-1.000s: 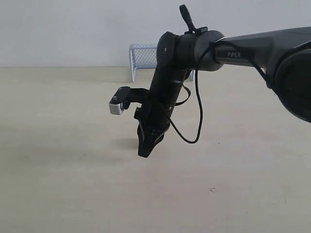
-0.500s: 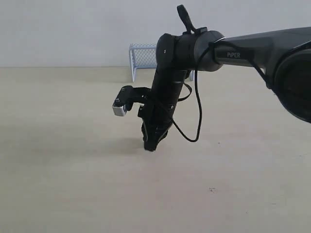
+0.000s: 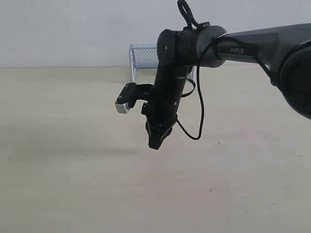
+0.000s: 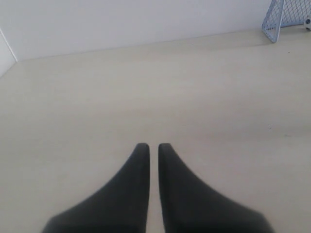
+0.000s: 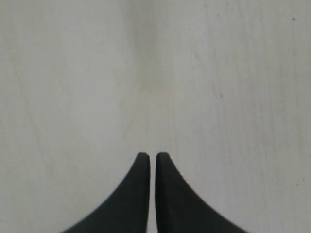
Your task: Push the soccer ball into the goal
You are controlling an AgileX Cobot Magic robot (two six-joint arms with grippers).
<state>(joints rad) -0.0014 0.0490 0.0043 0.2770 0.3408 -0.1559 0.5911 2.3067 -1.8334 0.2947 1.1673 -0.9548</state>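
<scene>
Over the middle of the pale table [image 3: 73,184] hangs the black right arm [image 3: 252,46]. It comes in from the right side and bends down. The right gripper [image 3: 155,144] points down at the table. A small grey camera [image 3: 122,105] sticks out from the arm to the left. A black cable [image 3: 200,116] hangs in a loop on its right.

In the right wrist view, the right gripper [image 5: 149,155] has its two black fingers [image 5: 131,194] pressed almost together. Only a thin line of table shows between them. It holds nothing, and only bare table lies under it.

Far back, by the white wall [image 3: 73,29], stands the goal [image 3: 143,57]. It has a pale frame and a fine net. The arm hides its right part in the outside view.

The left gripper [image 4: 153,145] shows only in its own wrist view. Its fingers [image 4: 189,194] are nearly together too, with a thin gap, and it holds nothing. It points across the bare table. At the far edge of that view is the goal [image 4: 286,14]. A tiny bit of the soccer ball [image 4: 307,23] peeks in at the picture's edge, right by the goal's net. I cannot tell if it sits inside the goal.
</scene>
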